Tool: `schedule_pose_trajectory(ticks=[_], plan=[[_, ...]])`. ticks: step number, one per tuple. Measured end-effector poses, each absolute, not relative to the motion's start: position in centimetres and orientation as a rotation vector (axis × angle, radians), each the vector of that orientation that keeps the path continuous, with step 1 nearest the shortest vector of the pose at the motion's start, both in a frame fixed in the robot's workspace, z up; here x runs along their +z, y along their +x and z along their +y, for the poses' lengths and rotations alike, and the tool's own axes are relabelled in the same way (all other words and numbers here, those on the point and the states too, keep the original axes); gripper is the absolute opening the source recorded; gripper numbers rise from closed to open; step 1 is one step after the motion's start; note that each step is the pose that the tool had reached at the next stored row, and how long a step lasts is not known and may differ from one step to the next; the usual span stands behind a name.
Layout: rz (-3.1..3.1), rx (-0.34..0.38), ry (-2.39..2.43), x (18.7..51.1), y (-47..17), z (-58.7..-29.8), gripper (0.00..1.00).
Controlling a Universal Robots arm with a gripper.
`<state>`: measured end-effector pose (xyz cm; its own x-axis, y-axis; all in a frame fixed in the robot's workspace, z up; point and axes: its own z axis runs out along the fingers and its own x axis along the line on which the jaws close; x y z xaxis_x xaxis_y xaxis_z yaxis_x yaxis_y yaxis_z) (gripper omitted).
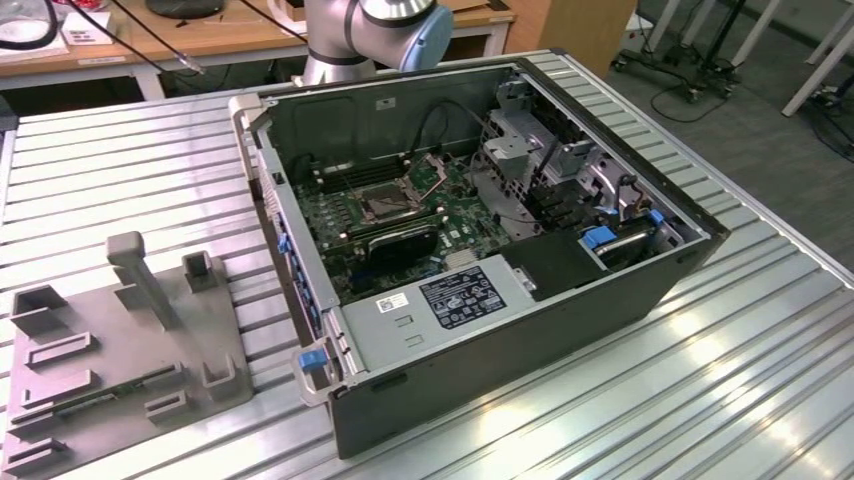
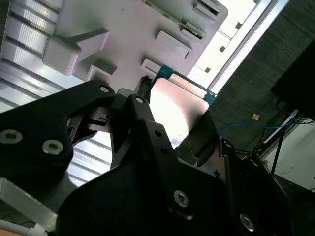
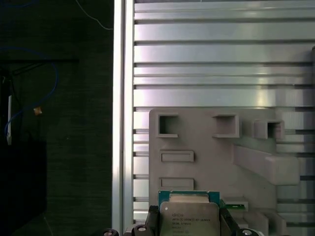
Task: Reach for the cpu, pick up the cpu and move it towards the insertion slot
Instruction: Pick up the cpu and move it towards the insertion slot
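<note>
Gripping the cpu [image 3: 189, 217] by two opposite edges, our gripper [image 3: 189, 225] has its jaws closed narrowly on the chip, which appears to hang well above the grey fixture plate [image 3: 206, 147] near the table [image 3: 206, 54] edge, well apart from the insertion slot [image 1: 388, 204] inside the open computer case [image 1: 534, 320] in the exterior view. We judge the hold thin: the fingers [image 3: 152, 220] pinch only the rim, so a jolt or slight tilt could let the chip slip and drop onto the plate or off the table. We also reckon a skewed chip would meet the slot crooked.
</note>
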<state>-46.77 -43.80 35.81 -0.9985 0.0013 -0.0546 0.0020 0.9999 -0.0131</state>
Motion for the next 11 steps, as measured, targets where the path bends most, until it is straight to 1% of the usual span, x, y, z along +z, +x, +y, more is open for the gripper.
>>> schedule_pose_trajectory(ticks=[11], plan=[[3.081, -0.020, 0.003, 36.56, -46.85, -43.80, 0.55]])
